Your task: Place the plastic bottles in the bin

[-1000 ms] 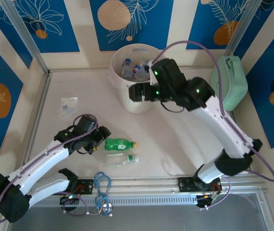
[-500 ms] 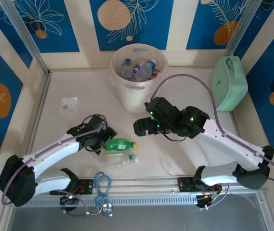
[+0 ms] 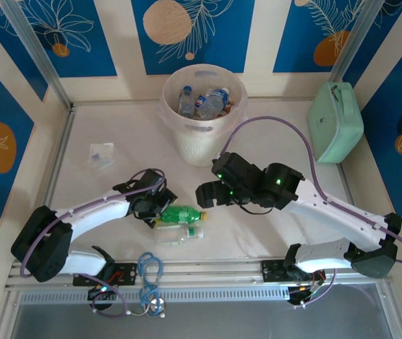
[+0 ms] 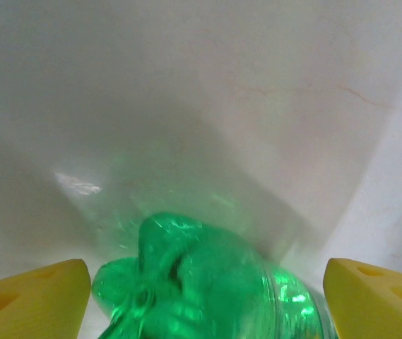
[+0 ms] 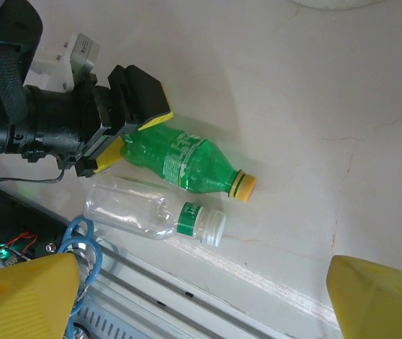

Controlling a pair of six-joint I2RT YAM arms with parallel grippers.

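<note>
A green bottle [image 3: 181, 214] with a yellow cap [image 5: 243, 185] lies on the table. A clear bottle [image 3: 179, 234] with a green label and white cap lies just in front of it. My left gripper [image 3: 160, 205] is open, its yellow fingers either side of the green bottle's base [image 4: 201, 282] and not clamped on it. My right gripper [image 3: 208, 192] hovers open and empty to the right of both bottles [image 5: 186, 162]. The round whitish bin [image 3: 186, 145] stands at the back with several bottles inside. A small clear plastic bag lies at the far left.
A mint-green case [image 3: 336, 121] rests against the right wall. A blue loop of cable [image 3: 150, 272] lies on the metal rail [image 3: 215, 272] at the near edge, close to the clear bottle [image 5: 137, 212]. Open table lies between the bottles and the bin.
My right arm has swung away from the bin and come down over the middle of the table. My left gripper has slid right onto the green bottle's base, nudging the bottle.
</note>
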